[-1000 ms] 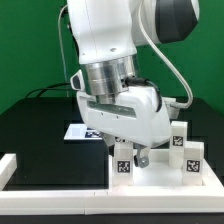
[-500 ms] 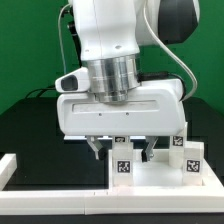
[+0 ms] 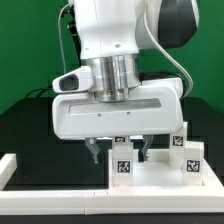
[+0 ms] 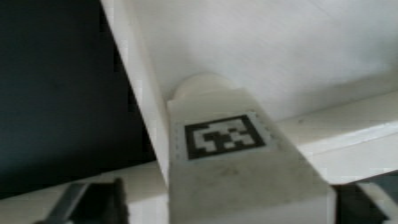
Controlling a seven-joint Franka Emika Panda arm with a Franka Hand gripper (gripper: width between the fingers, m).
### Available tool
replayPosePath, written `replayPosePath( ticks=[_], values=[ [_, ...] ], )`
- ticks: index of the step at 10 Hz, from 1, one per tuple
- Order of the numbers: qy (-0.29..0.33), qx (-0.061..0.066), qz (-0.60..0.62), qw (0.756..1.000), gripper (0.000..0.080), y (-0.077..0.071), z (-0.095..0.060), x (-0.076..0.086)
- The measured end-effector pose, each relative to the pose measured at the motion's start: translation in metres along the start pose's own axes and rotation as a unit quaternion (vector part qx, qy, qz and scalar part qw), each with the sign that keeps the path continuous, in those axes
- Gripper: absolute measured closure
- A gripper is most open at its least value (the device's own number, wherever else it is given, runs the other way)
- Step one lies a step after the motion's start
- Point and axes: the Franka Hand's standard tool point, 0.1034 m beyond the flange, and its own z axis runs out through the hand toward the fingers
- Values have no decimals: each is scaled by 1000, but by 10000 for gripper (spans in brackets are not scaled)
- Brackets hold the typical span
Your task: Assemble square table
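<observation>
The white square tabletop lies at the front on the exterior view's right. A stubby white leg with a black-and-white tag stands at its near left corner. My gripper hangs just above this leg, open, with one finger on each side and a gap to both. In the wrist view the tagged leg fills the middle between the dark fingertips, and my gripper does not touch it. Two more tagged legs stand on the exterior view's right.
A long white border rail runs along the front, with a raised end block at the exterior view's left. The black table mat lies behind it. The broad white hand hides the middle of the scene.
Since a second ago the hand has turned broadside to the exterior camera and its fingers now straddle the front leg. Over the last half second almost nothing has moved.
</observation>
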Motion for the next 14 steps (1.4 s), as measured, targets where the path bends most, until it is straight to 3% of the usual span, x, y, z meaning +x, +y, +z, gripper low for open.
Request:
replayPosePath(
  ticks=[1, 2, 5, 7, 8, 9, 11, 12, 14],
  values=[
    [0, 0, 37, 999, 449, 0, 0, 0],
    [0, 0, 75, 997, 511, 0, 0, 0],
    [0, 0, 176, 984, 511, 2, 0, 0],
    [-2, 2, 307, 952, 511, 6, -1, 0],
    [-9, 10, 376, 927, 511, 8, -2, 0],
    [-24, 19, 483, 875, 509, 7, -2, -3],
    [-45, 15, 574, 818, 509, -1, -2, -5],
    [-50, 22, 675, 736, 509, -3, 0, -5],
    [-49, 19, 714, 698, 509, -2, 0, -5]
  ],
)
